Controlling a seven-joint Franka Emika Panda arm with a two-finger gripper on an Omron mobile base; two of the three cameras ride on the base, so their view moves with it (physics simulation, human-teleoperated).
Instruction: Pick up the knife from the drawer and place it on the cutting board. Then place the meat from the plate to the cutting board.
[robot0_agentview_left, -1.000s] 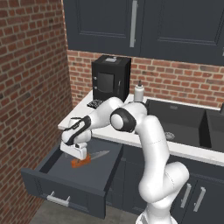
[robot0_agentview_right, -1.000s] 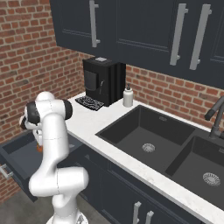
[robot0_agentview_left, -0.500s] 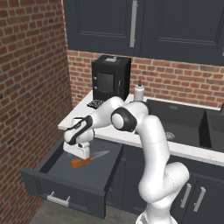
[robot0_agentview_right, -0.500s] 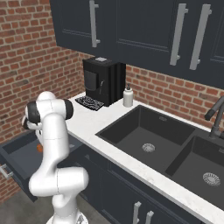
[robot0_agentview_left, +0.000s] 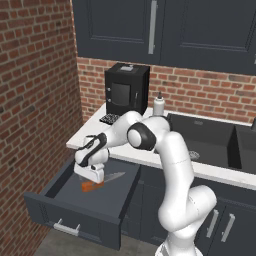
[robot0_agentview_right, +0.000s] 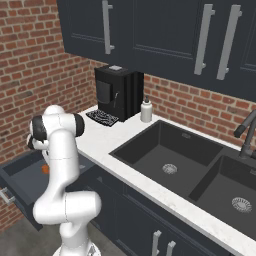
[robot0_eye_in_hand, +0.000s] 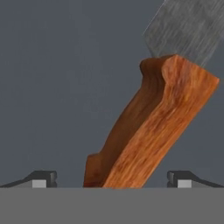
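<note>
Hand (robot0_eye_in_hand: 112, 181) spread wide, low in drawer (robot0_agentview_left: 75, 212), knife (robot0_eye_in_hand: 148, 131) handle between its fingertips

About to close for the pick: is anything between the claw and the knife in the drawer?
Nothing visible. In the hand view the open claw straddles the orange wooden handle of the short silver-bladed knife, one fingertip on either side, with bare floor of the open dark slate-grey drawer around it.

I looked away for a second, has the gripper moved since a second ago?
Yes. In the left base view the gripper has come down toward the knife on the floor of the drawer; its jaws stand open on either side of the orange handle.
</note>
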